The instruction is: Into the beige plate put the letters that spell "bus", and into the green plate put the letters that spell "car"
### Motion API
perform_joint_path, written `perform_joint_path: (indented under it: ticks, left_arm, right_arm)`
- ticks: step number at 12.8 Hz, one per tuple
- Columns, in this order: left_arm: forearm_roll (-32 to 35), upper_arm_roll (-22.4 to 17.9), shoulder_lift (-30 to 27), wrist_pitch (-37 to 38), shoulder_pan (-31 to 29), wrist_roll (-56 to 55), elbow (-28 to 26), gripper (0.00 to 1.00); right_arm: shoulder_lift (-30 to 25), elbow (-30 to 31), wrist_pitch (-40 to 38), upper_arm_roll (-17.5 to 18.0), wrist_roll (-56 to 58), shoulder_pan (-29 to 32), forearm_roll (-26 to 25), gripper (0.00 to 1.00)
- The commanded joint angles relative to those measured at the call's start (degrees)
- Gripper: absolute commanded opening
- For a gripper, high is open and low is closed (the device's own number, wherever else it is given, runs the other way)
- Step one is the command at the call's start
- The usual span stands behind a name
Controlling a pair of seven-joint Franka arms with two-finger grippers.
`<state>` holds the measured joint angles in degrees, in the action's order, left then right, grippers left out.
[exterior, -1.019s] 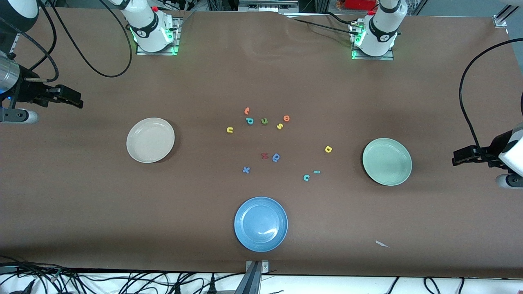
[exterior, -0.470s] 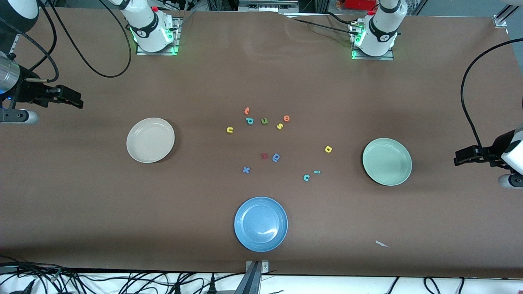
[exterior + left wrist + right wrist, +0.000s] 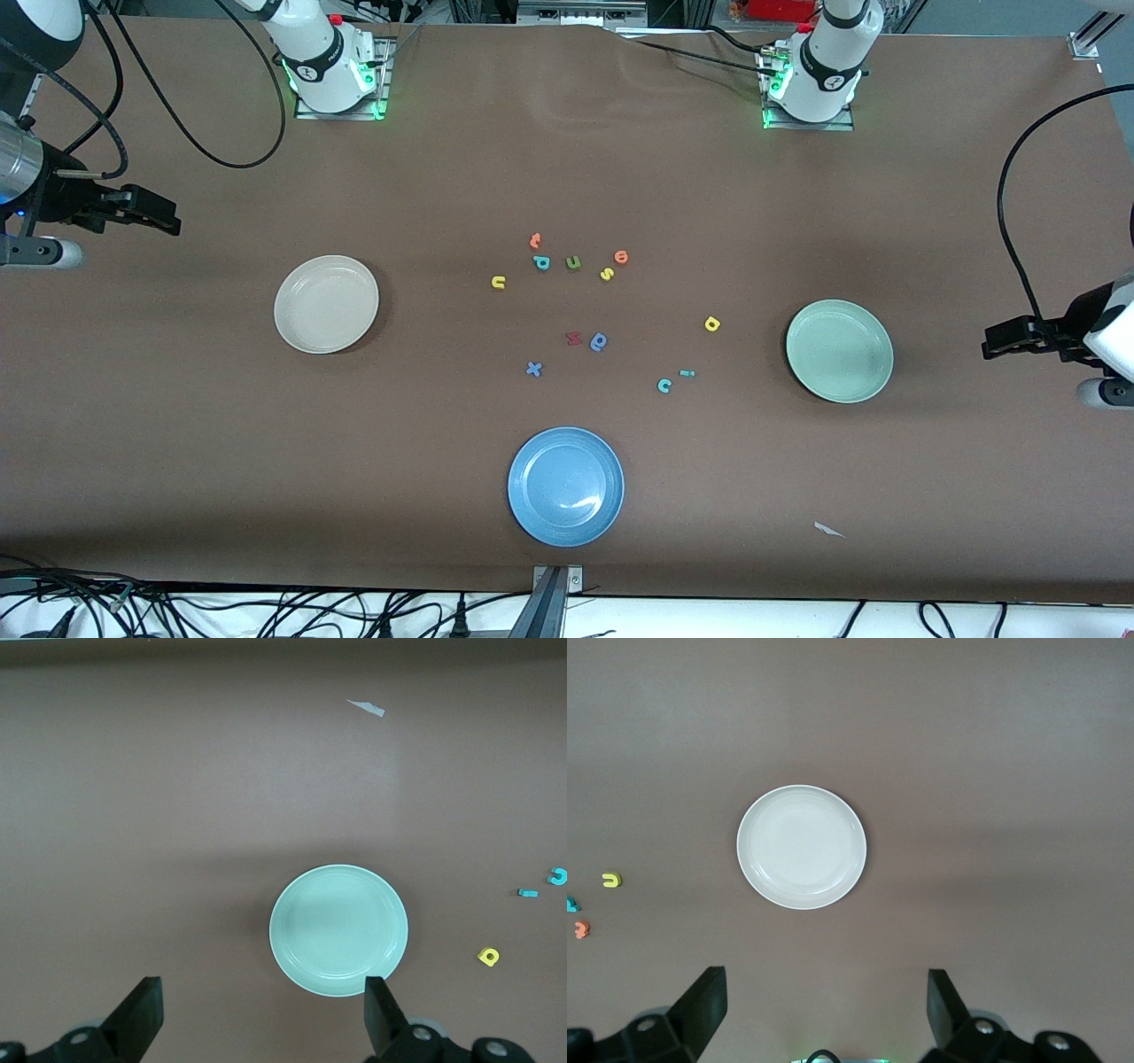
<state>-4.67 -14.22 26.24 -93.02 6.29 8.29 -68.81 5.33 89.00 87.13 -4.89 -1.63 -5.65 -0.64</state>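
looking over the worktop [image 3: 177, 443], we judge nothing sorted yet: beige plate [image 3: 326, 304] and green plate [image 3: 839, 351] are both empty. the teal b [image 3: 540, 261], yellow u [image 3: 498, 282], yellow s [image 3: 607, 273], teal c [image 3: 664, 385], yellow a [image 3: 712, 324] and teal r [image 3: 687, 373] lie loose between them. left gripper [image 3: 990, 339] and right gripper [image 3: 168, 219] wait wide open, holding nothing, at their own ends of the worktop.

Brown table [image 3: 177, 443]; cables [image 3: 266, 611] along edge
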Motion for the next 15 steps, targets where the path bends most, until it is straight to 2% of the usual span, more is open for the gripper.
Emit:
perform_joint_path:
  ticks: [1,15]
  left_arm:
    - [-1.22,-0.37,-0.84,0.47,0.13,1.46,-0.80,1.00]
    - [-1.74,-0.20,-0.75,0.47,0.92,-0.46,-0.88,1.00]
  right_arm:
    - [0.74,-1.81,-0.82,-0.12,-0.57,-0.24,0.38,1.00]
    - [0.74,-1.81,-0.82,-0.21,-0.65,-0.24,0.55,1.00]
